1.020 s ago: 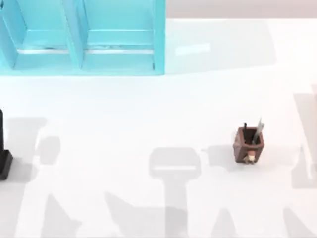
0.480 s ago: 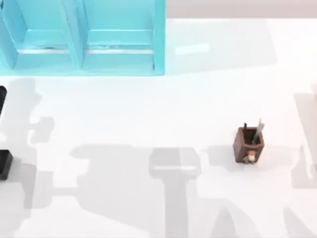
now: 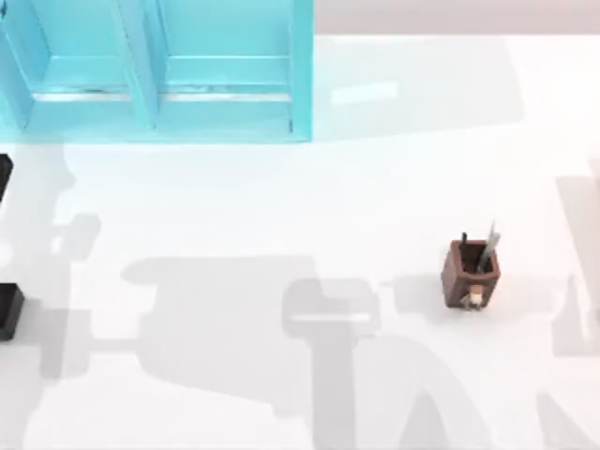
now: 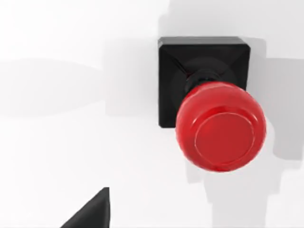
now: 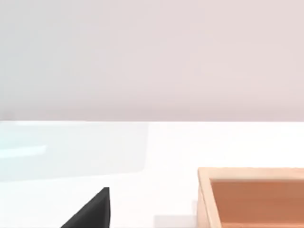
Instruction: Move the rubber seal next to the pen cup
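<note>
The rubber seal (image 4: 221, 126) stands upright on the white table directly below my left wrist, its glossy red knob over a black square base (image 4: 204, 54). A black corner of my left gripper (image 4: 90, 213) shows apart from it, with nothing held. In the top view the seal's black base (image 3: 8, 310) peeks in at the far left edge, and a dark part of my left arm (image 3: 3, 175) sits behind it. The pen cup (image 3: 471, 273), a brown wooden holder with pens, stands far off at the right. A black corner of my right gripper (image 5: 90, 213) shows in the right wrist view.
A turquoise shelf unit (image 3: 155, 70) fills the back left of the table. A light wooden box (image 5: 251, 194) lies close ahead in the right wrist view. White tabletop stretches between the seal and the cup.
The dark part of my left arm has slid backward along the table's left edge, and its shadow has spread over the middle. Seal and pen cup have not moved.
</note>
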You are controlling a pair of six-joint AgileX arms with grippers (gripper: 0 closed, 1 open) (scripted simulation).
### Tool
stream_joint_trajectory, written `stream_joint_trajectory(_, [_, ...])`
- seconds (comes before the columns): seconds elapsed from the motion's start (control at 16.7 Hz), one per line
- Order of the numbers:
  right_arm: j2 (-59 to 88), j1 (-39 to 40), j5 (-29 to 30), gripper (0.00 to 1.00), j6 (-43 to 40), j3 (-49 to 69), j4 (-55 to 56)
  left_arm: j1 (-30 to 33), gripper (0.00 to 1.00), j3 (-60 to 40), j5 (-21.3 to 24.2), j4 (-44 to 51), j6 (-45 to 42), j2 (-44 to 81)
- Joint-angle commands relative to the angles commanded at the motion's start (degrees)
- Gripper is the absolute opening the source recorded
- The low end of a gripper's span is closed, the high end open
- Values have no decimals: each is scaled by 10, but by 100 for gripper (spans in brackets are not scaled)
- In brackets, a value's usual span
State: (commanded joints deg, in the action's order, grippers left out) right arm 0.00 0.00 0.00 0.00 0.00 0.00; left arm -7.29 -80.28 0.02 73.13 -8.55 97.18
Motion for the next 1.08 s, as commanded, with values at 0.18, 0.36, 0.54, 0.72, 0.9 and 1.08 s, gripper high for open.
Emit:
stream_joint_trajectory(0.18, [0, 0, 0, 100, 0, 0, 0, 2, 100, 10, 0, -11, 1, 1])
stream_joint_trajectory(0.36, [0, 0, 0, 100, 0, 0, 0, 1, 100, 54, 0, -67, 1, 14])
stream_joint_trajectory(0.54, [0, 0, 0, 100, 0, 0, 0, -1, 100, 114, 0, -154, -1, 35])
stream_joint_trajectory(0.72, [0, 0, 0, 100, 0, 0, 0, -2, 100, 162, 0, -215, -3, 51])
stream_joint_trajectory(0.9, [0, 0, 0, 100, 0, 0, 0, -2, 100, 171, 0, -225, -3, 54])
stream_joint_trajectory(1.08, [0, 0, 0, 100, 0, 0, 0, -2, 92, 171, 0, -225, -3, 54])
